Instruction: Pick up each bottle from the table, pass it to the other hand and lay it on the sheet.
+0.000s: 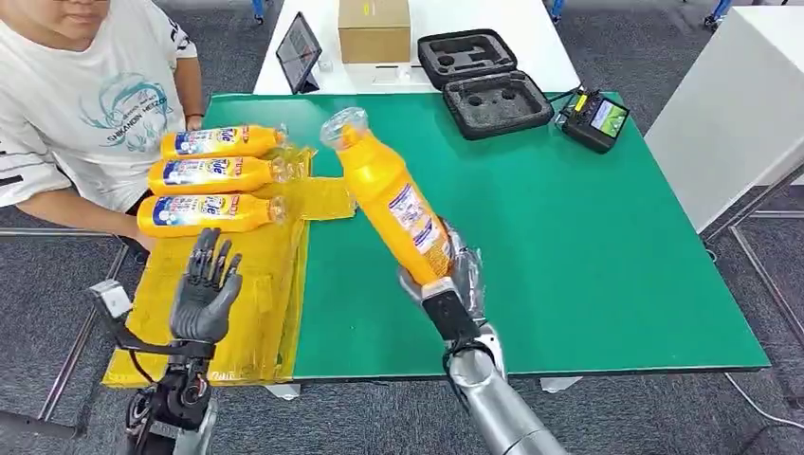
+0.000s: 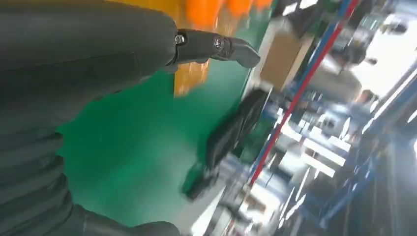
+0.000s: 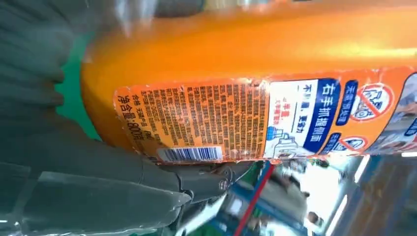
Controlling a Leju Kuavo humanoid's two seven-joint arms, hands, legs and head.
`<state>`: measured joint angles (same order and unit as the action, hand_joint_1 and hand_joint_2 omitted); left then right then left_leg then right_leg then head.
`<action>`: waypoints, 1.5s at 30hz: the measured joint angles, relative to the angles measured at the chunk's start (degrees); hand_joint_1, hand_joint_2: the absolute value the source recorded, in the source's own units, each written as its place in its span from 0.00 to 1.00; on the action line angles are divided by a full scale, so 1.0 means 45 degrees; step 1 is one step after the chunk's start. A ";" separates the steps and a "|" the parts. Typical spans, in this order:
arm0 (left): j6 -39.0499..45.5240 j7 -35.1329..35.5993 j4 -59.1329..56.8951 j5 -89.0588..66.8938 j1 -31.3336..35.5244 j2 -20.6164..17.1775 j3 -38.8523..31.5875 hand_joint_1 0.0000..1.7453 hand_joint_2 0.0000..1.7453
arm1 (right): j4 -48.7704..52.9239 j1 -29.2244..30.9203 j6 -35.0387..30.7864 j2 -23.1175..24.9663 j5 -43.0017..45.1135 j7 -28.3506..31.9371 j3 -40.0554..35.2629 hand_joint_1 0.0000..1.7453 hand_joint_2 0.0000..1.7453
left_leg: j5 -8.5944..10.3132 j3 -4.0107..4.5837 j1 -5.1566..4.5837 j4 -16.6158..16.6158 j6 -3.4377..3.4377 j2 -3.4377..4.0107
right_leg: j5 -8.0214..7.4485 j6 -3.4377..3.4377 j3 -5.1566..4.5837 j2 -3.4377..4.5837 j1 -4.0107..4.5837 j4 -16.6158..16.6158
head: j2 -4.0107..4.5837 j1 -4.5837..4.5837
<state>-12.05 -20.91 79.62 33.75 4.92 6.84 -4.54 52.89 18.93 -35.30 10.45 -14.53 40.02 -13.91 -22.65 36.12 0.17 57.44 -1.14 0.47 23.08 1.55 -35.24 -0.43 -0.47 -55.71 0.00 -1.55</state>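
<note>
Green table [image 1: 588, 265] out front, yellow sheet [image 1: 256, 313] at its left edge with three bottles lying on it. Right robot hand [image 1: 446, 280] grips a fourth bottle [image 1: 393, 204] by its base, tilted above the table; left robot hand [image 1: 204, 289] waits spread over the sheet. Best swing it left, neck first. Right fingers mostly hidden.

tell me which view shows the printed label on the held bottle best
The right wrist view: the label is close and sharp, barcode and text readable, on the bottle that the right hand grips. The head view shows the label small and slanted. In the left wrist view only orange blurs appear, with no label legible.
</note>
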 measured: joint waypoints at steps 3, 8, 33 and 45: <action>-0.0184 0.0262 -0.0223 0.0048 0.0202 -0.0015 0.0719 0.00 1.00 | -0.0505 0.0030 0.0203 0.0146 -0.0054 0.0000 -0.0748 1.00 1.00 | -0.0002 0.0000 0.0004 0.0000 0.0001 0.0001 | 0.0002 -0.0001 -0.0003 0.0000 0.0001 0.0000 | 0.0000 -0.0005; -0.0218 0.0286 -0.0446 0.0063 0.0325 -0.0010 0.1330 0.00 1.00 | -0.0961 0.0050 0.0208 0.0272 -0.0102 0.0000 -0.1329 1.00 1.00 | -0.0003 0.0001 0.0006 -0.0003 0.0002 0.0001 | 0.0004 -0.0004 -0.0002 0.0001 0.0004 0.0000 | 0.0000 0.0000; -0.0427 0.0033 -0.1948 0.0311 0.1004 -0.0408 0.3025 0.00 1.00 | -0.4818 0.1269 0.1966 0.1671 -0.1846 -0.0884 -0.3307 1.00 1.00 | -0.0001 0.0004 0.0003 -0.0001 0.0002 0.0007 | 0.0003 -0.0003 -0.0011 0.0004 0.0001 -0.0002 | 0.0000 -0.0010; -0.0388 0.0097 -0.1948 0.0291 0.0975 -0.0563 0.3244 0.00 1.00 | -0.5585 0.1776 0.2365 0.1875 -0.2599 -0.1885 -0.3520 1.00 1.00 | 0.0001 0.0003 0.0002 0.0000 0.0003 0.0007 | 0.0003 -0.0002 -0.0013 0.0004 0.0002 -0.0001 | 0.0000 -0.0005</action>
<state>-13.79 -20.48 70.86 35.06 9.30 4.31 10.05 27.76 26.92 -24.65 18.88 -26.23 31.54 -29.75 -22.65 36.13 0.18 57.44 -1.12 0.50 23.10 1.54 -35.30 -0.41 -0.46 -55.72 0.00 -1.57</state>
